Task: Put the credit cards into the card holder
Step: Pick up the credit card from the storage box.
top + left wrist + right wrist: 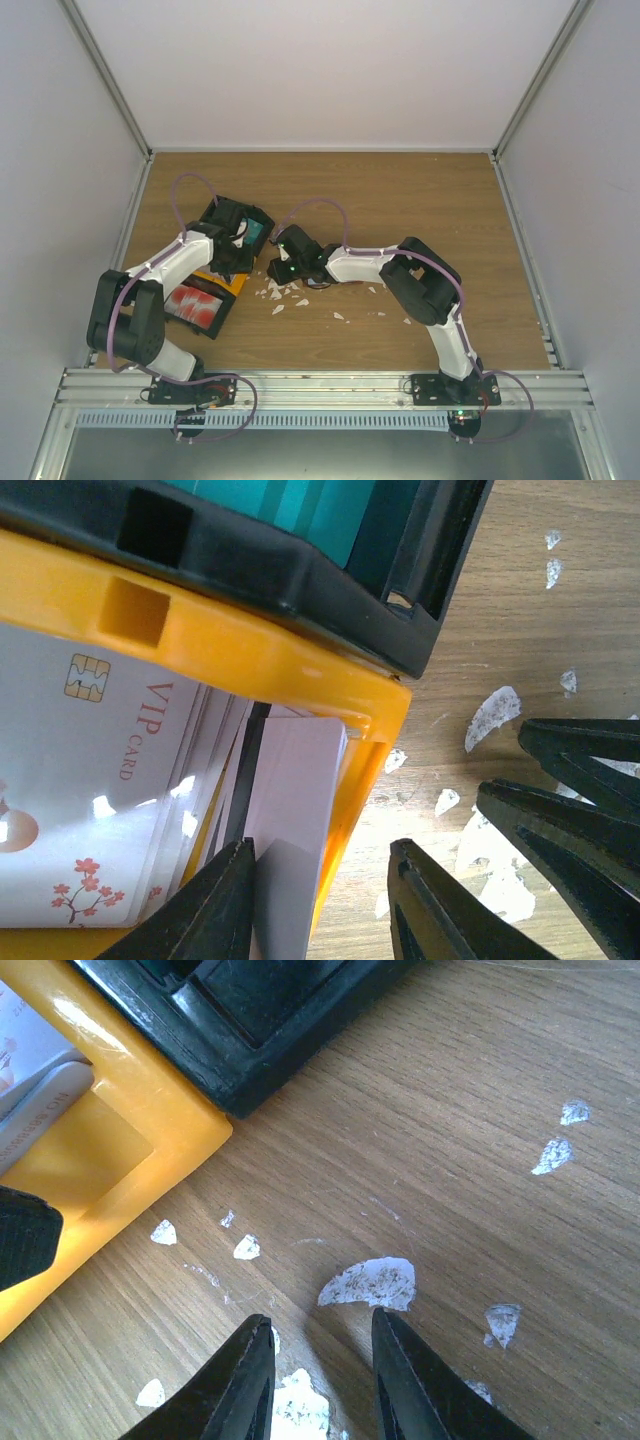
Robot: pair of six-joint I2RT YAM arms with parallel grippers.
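Note:
The credit cards lie in a black-and-orange tray (225,290): red ones (195,305) at the near end, teal ones (256,232) at the far end. In the left wrist view, white VIP cards (90,780) lie flat and a pale card (295,800) stands on edge inside the orange wall (375,760). My left gripper (322,848) is open and straddles that wall, its left finger against the pale card. My right gripper (318,1380) is open and empty, low over the wood beside the tray corner (100,1150). The card holder is the tray itself.
Several small white scraps (370,1282) litter the wood around my right gripper and also show in the top view (280,292). The two grippers (262,266) are close together at the tray's right side. White walls enclose the table on three sides.

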